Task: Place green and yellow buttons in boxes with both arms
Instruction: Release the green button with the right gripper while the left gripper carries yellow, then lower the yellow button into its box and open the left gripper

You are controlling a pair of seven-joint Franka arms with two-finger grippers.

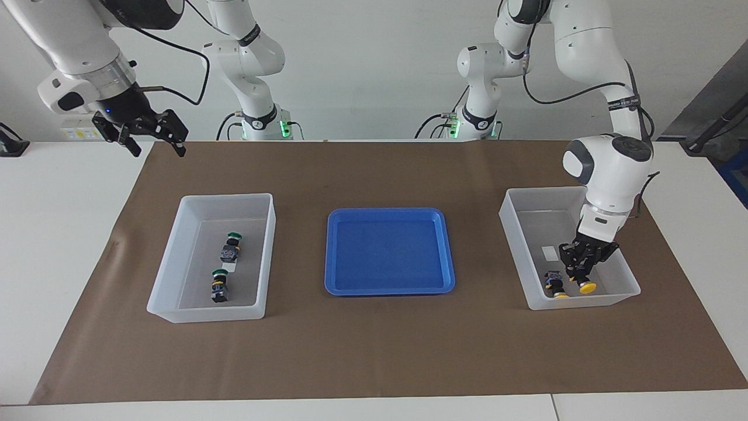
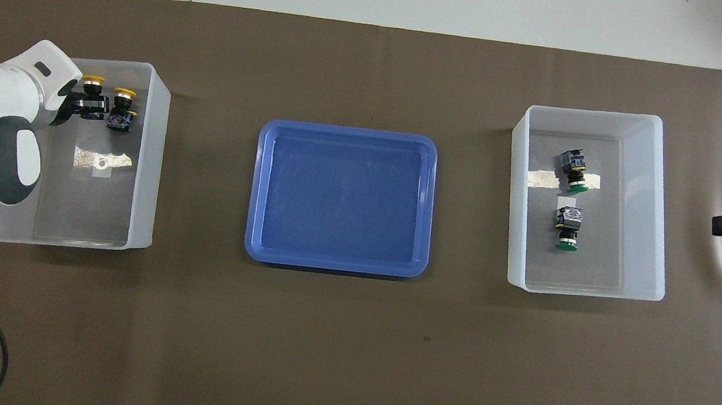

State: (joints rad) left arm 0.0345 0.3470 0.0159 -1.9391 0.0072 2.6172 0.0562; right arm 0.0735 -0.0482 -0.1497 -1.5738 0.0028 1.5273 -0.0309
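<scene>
Clearly the left gripper (image 1: 580,276) clenches a yellow button (image 1: 586,286) by its stiff black body, light, slippery-capped; the right gripper (image 1: 152,135) hangs released.

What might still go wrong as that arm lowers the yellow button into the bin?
The left gripper is shut on a yellow button low inside the bin, beside the other yellow button. Releasing there, it might knock that neighbour or tip over. The fingers could also brush the bin's wall while leaving.

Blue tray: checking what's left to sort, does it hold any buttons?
No, the blue tray lies bare; all four buttons are in the white bins.
</scene>
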